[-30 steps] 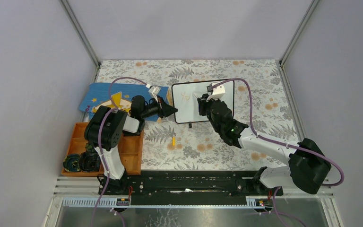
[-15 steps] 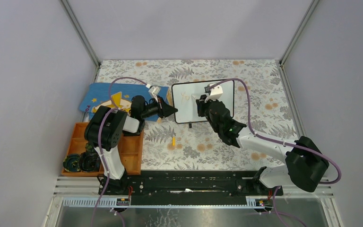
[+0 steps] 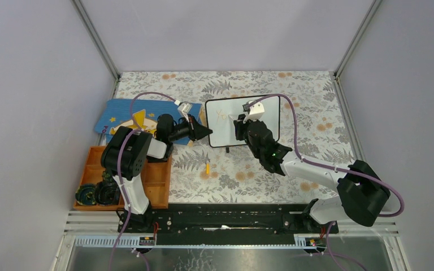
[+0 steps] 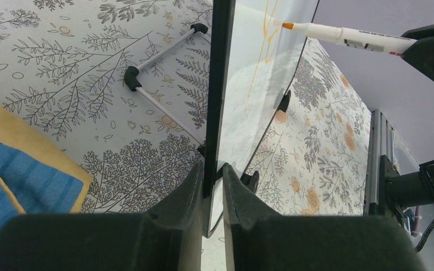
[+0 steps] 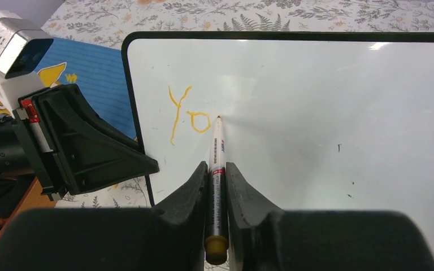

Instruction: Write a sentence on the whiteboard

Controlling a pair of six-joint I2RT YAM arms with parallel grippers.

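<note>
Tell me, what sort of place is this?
Likely a robotics test booth: plain grey walls enclose a floral-covered table, two arms are bolted to a rail at its near edge, one holding a marker to a whiteboard.

The whiteboard (image 3: 220,135) sits on the flowered table (image 3: 316,101), with faint orange marks (image 3: 221,114) near its upper left corner. The left fingers (image 3: 204,132) meet its left edge, and the right fingers (image 3: 241,125) hang over its middle. A blue cloth (image 3: 118,116) lies to its left.

From above, you can't read the tiny sentence (image 3: 221,114); the right arm (image 3: 268,148) hides the 3 o'clock side of the whiteboard (image 3: 219,132).
</note>
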